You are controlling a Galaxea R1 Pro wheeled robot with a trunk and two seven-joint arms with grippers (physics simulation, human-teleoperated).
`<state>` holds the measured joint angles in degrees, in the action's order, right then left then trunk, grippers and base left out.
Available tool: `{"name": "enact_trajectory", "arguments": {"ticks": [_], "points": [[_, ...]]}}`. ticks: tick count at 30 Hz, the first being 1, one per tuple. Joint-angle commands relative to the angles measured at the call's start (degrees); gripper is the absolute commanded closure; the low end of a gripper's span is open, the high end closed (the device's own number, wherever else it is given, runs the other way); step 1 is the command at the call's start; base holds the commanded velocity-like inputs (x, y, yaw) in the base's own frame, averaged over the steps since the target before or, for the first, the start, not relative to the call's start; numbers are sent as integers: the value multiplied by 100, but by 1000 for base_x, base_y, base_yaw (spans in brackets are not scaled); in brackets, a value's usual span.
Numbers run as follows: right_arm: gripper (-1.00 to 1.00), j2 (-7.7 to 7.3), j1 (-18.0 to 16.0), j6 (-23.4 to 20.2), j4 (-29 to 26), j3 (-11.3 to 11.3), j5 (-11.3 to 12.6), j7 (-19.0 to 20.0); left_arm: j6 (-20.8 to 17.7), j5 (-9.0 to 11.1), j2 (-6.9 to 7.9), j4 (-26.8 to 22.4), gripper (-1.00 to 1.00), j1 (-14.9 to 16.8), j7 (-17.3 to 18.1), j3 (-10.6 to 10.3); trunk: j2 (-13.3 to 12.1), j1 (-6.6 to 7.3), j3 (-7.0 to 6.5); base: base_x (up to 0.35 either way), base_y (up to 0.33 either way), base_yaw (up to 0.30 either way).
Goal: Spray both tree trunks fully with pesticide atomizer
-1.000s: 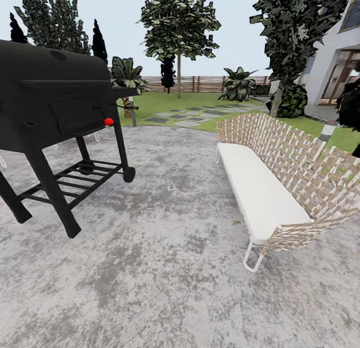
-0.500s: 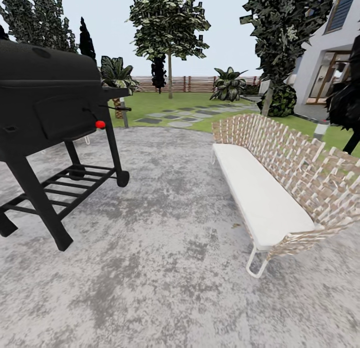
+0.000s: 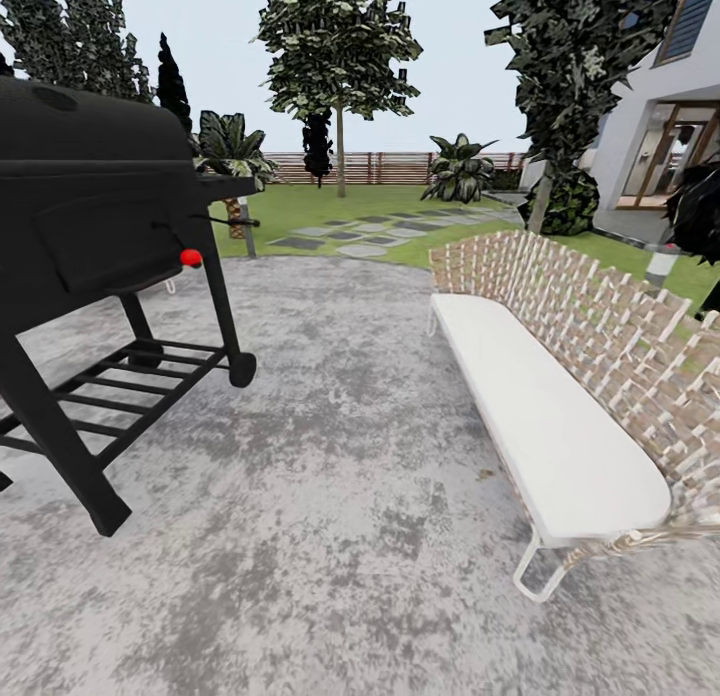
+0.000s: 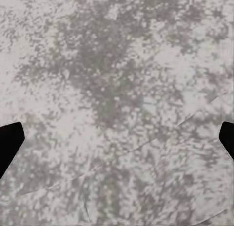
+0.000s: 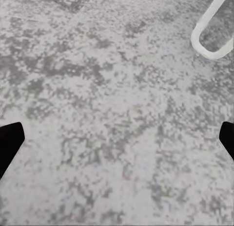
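Patio scene, robot in transit, ordered from largest element to smallest. The mottled grey paved floor spans the foreground. At left stands a black barrel grill on a slatted lower rack, with a red knob at its front. At right stands a woven sofa with a white cushion, and its white tubular leg appears in the right wrist view just above the paving. Beyond the paving lie lawn and stepping stones, closed off by a brown fence. Two trees rise there: one straight ahead, well away on the lawn, the other nearer, to the right beside the house. Their trunks are too small here to judge for coverage. The left hand and right hand both point down at bare paving, fingertips set wide apart at the frame edges, holding nothing. The pesticide atomizer is nowhere on the visible floor, so its direction, long axis and nearer arm cannot be told.
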<state>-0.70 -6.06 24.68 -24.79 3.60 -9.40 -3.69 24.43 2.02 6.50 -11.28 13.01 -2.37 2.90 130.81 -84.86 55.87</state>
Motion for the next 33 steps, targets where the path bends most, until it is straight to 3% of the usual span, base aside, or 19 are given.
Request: {"name": "enact_trajectory", "arguments": {"ticks": [1,9,20,33], "points": [[-100,0,0,1,0,0,0,0,0,0,0,1,-100,0,0,0,0,0,0,339,109,0],[-100,0,0,2,-1,0,1,-7,0,0,0,3,-100,0,0,0,0,0,0,307,191,-29],[-100,0,0,2,0,0,1,-9,0,0,0,2,-100,0,0,0,0,0,0,295,196,-241],[-100,0,0,2,0,0,2,-9,0,0,7,-1,-100,0,-8,0,0,0,0,319,74,-17]]}}
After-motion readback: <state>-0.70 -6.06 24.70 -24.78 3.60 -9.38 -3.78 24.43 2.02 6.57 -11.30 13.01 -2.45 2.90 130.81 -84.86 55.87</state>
